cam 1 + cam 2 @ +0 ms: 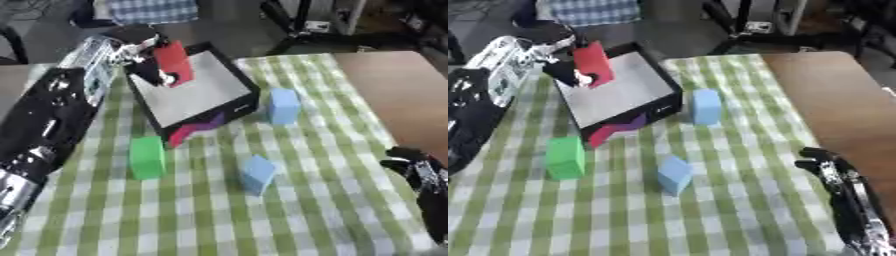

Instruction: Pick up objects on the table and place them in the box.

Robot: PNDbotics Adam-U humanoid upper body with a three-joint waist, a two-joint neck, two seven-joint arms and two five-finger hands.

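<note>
Left hand grips red block by its sides over box; it looks rigid and light.

The bench is covered by a green-and-white checked cloth. On the right, bare brown wood is left uncovered. Beyond the far edge a grey floor is seen, with dark metal legs standing on it. A blue checked fabric is seen at the back, left of centre.
</note>
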